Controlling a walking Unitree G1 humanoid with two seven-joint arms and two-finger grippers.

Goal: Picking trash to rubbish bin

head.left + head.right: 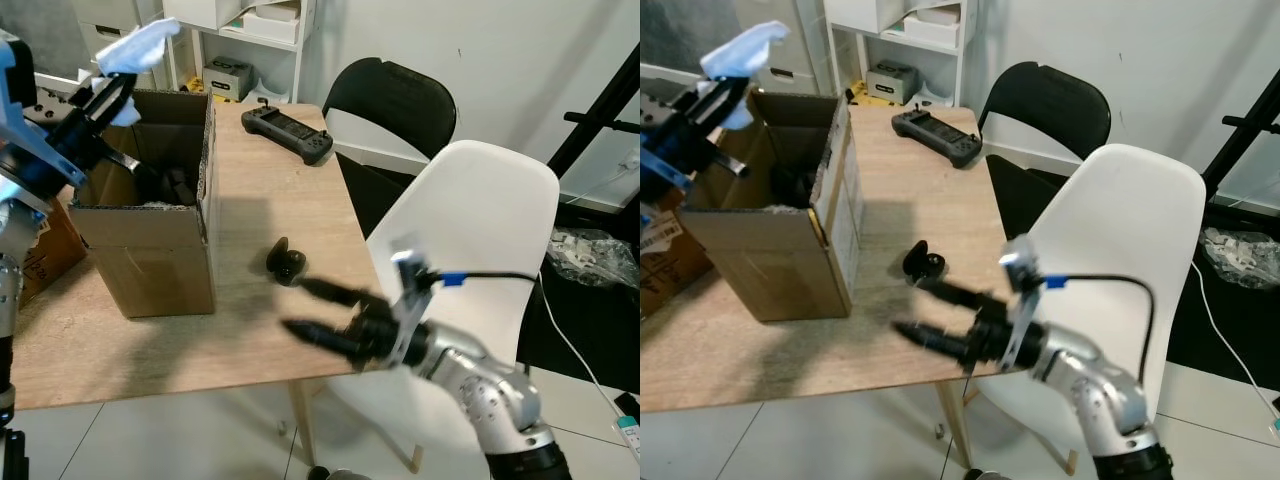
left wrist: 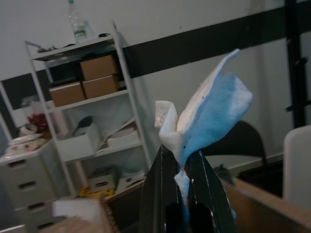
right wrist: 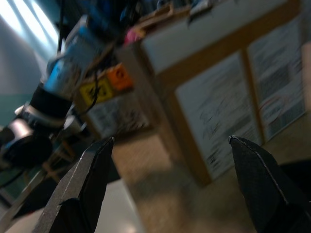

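The left gripper is holding a crumpled blue and white tissue pinched between its two black fingers, which are closing tight on the lower fold while most of the sheet is standing up above the tips. The tissue is sitting at the near left rim of the open cardboard box, which appears to be serving as the rubbish bin; the box mouth is lying just beyond and below the jaws, so the release seems to call for a short reach inward over the opening rather than any turn. The tissue's long axis is running upward and away from the fingertips.

The right gripper is hovering low over the front edge of the wooden table, its jaws standing wide apart and holding nothing, pointing toward the box side. A small black object is lying on the table just beyond those fingertips; this arm is the nearer one to it. What the object is cannot be told.

A black handheld controller is resting at the far end of the table, well apart from both grippers. A white chair and a black chair are standing beside the table on the robot's right. Nothing is standing between the tissue and the box opening.
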